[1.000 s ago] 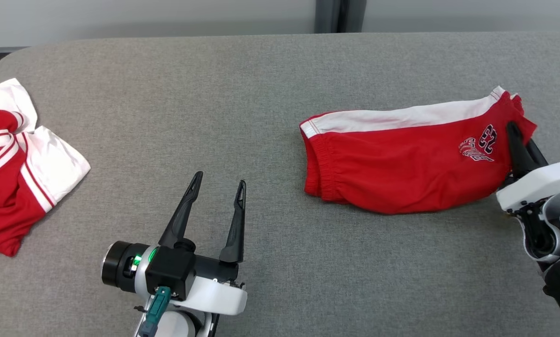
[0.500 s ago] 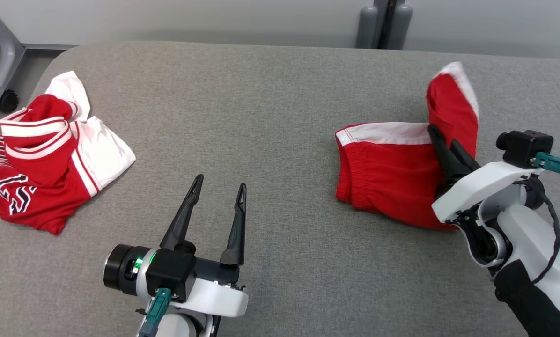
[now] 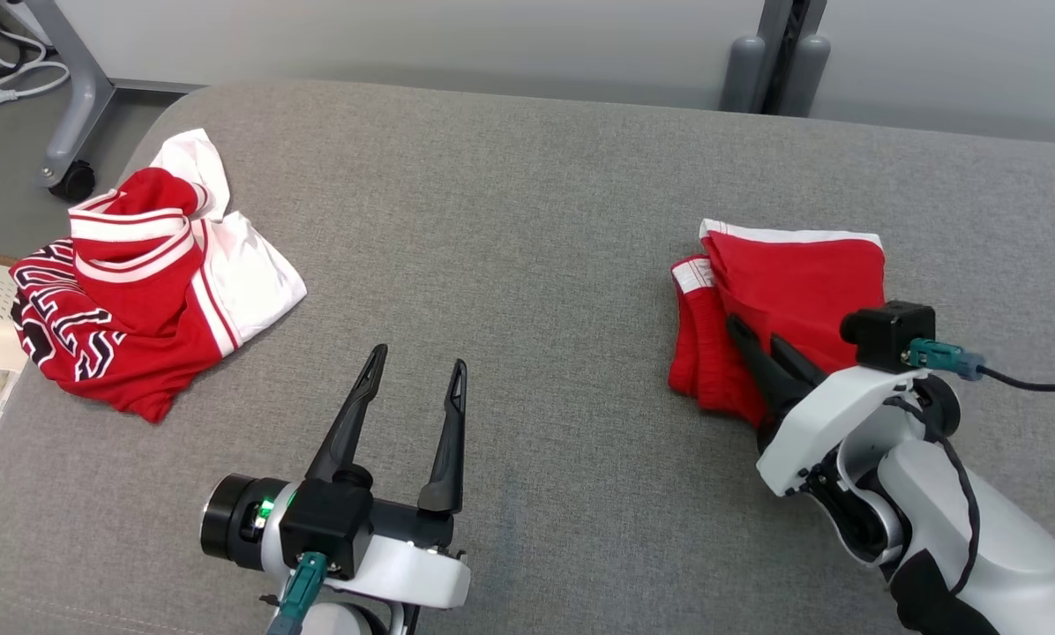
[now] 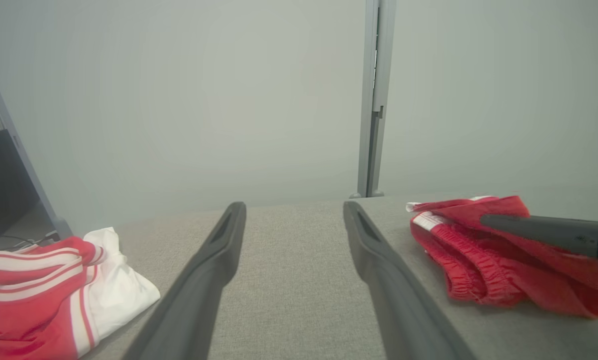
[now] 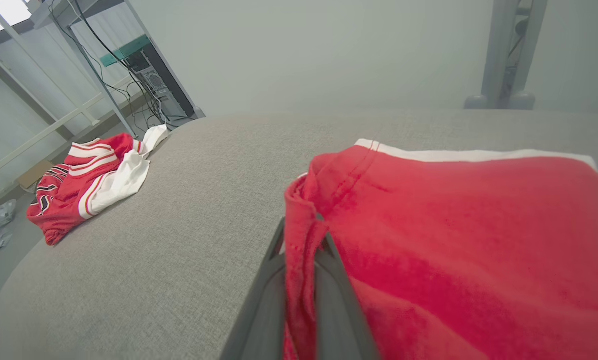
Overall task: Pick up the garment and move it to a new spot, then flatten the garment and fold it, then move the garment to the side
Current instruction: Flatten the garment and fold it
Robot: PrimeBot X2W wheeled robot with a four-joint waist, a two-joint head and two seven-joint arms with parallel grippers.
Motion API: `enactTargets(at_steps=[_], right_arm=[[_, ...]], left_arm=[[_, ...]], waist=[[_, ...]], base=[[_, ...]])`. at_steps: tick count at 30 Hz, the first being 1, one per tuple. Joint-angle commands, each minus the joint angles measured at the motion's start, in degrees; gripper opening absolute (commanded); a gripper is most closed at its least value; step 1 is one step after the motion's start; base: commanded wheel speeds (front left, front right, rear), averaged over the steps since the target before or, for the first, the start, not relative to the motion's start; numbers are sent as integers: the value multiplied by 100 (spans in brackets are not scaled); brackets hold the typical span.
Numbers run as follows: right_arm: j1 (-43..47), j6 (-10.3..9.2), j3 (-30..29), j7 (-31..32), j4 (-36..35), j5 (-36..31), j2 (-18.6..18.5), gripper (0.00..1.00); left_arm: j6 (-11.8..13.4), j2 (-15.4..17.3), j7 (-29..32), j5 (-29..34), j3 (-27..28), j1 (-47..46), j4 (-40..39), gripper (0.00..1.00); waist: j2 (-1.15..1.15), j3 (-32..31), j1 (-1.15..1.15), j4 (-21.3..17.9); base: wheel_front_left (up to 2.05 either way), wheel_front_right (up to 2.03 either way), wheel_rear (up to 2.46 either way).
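1. The red shorts (image 3: 792, 282) lie on the grey surface (image 3: 510, 220) at about 3 o'clock in the head view. They are doubled over, with a white stripe along their 12 o'clock edge and the gathered waistband toward 9 o'clock.
2. The right pincer (image 3: 755, 332) comes in from 4 o'clock, its fingers low over the near part of the shorts. In the right wrist view the two fingers are pressed together on a pinched ridge of red cloth at a stitched edge of the shorts.
3. The left pincer (image 3: 419, 357) sits at 6 to 7 o'clock with its fingers pointing to 12 o'clock. They are spread apart with bare surface showing between them, and they touch no cloth.
4. A red and white jersey (image 3: 139, 300) with black lettering lies crumpled at 9 to 10 o'clock. It is near the surface's rounded corner and well apart from the shorts.
5. A grey post (image 3: 779, 53) stands behind the far edge at 1 o'clock.
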Motion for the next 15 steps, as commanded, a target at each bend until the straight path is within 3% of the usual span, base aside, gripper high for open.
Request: enactTargets(at_steps=[1,5,6,7,8,9,15], right_arm=[[103,1,32,18,-45,-52,-13,0],[238,1,56,98,-133,-87,40,0],[280,1,56,124,-148,-93,51,17],[316,1,55,121,-167,-95,57,43],[357,1,43,138,-218,-54,78,86],[405,1,38,160,-276,-32,93,100],[724,1,78,187,-735,-3,134,100]], left_arm=[[3,18,-20,-38,26,68,0,100],[43,17,-20,-30,24,89,-24,100],[48,18,-20,-26,19,82,-23,100],[50,18,-20,-22,20,77,-19,100],[46,18,-20,-17,21,70,-16,100],[49,17,-20,-11,29,64,-17,100],[60,17,-20,21,113,89,-25,100]], waist=[[0,-8,0,1],[0,-20,0,-28],[0,-22,0,-38],[0,-27,0,-50],[0,-29,0,-60],[0,-30,0,-71],[0,-47,0,-177]], base=[[0,0,0],[0,0,0],[0,0,0],[0,0,0],[0,0,0],[0,0,0],[0,0,0]])
